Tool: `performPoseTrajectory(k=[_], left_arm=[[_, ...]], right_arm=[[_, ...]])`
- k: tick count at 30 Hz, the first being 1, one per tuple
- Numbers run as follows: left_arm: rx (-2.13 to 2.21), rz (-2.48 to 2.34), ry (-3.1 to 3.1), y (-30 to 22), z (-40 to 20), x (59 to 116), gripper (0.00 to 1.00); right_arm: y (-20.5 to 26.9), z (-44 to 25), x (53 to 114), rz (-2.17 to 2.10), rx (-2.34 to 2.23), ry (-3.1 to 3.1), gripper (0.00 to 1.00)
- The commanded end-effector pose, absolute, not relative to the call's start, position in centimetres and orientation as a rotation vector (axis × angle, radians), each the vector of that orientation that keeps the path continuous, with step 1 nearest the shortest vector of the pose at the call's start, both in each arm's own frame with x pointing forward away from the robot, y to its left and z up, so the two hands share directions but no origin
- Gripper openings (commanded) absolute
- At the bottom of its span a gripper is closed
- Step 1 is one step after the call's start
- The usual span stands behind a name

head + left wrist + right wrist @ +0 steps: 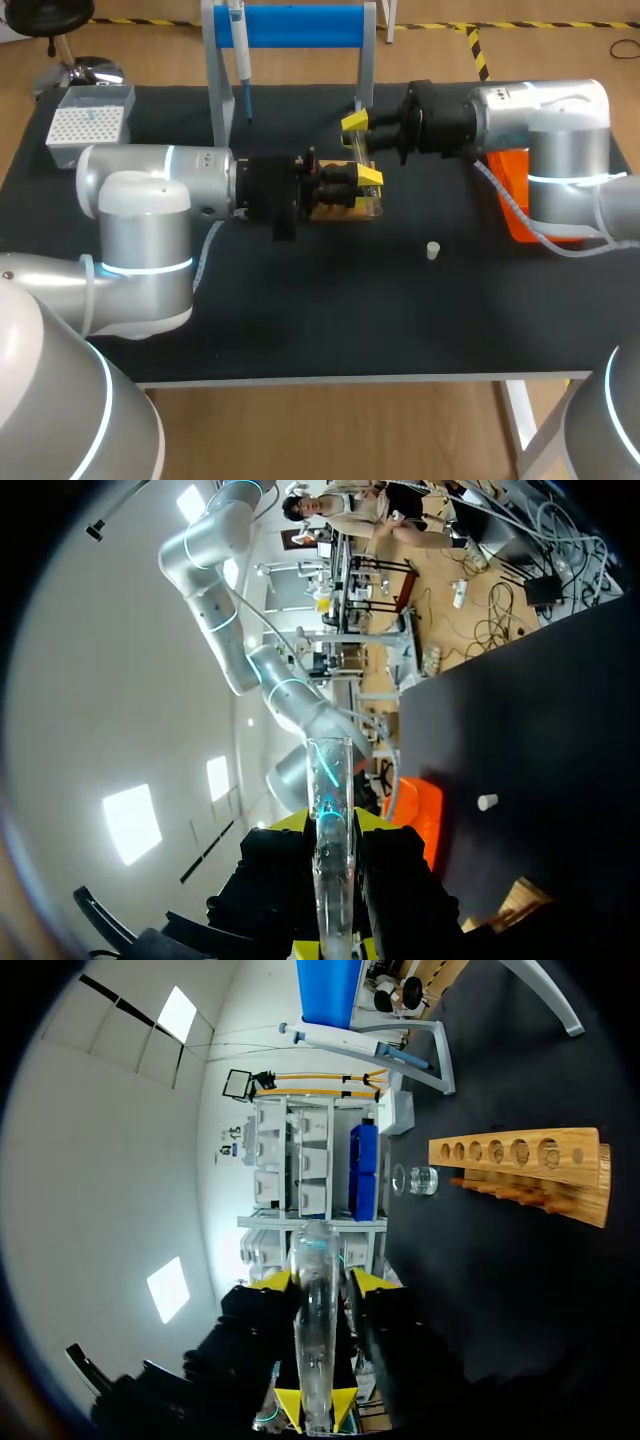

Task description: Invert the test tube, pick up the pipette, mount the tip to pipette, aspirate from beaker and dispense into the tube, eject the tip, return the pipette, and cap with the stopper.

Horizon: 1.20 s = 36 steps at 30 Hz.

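Evidently the test tube [330, 790] is clamped by left jaws while right jaws are letting go; inversion is judged underway. Pipette [241, 60] and stopper [432, 250] are not yet handled.

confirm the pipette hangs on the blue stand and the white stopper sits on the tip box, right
Not quite: the pipette does hang on the blue stand, but the head view shows the white stopper lying on the bare black table, far from the tip box.
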<state>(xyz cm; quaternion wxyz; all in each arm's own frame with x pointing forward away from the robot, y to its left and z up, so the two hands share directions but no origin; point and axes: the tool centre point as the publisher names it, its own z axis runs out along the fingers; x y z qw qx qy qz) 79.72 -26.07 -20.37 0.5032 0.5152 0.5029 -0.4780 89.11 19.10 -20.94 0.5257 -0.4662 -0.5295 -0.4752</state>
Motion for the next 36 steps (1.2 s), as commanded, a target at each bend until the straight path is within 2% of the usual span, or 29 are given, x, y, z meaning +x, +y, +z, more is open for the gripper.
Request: performPoseTrajectory(k=[1, 20, 29, 36], left_arm=[[1.248, -1.153, 1.215, -25.7, -20.3, 79.8, 0.00], [1.248, -1.153, 1.215, -25.7, -20.3, 79.8, 0.00], [1.248, -1.153, 1.215, -25.7, -20.3, 79.8, 0.00], [1.248, -1.153, 1.215, -25.7, -20.3, 79.8, 0.00]], right_arm=[[19.0, -20.9, 89.1, -1.135, -1.115, -1.268, 1.00], [19.0, -20.9, 89.1, -1.135, -1.115, -1.268, 1.00], [12.6, -20.5, 87.8, -1.362, -1.065, -1.522, 1.00], [9.5, -21.8, 87.5, -1.479, -1.001, -1.709, 1.00]])
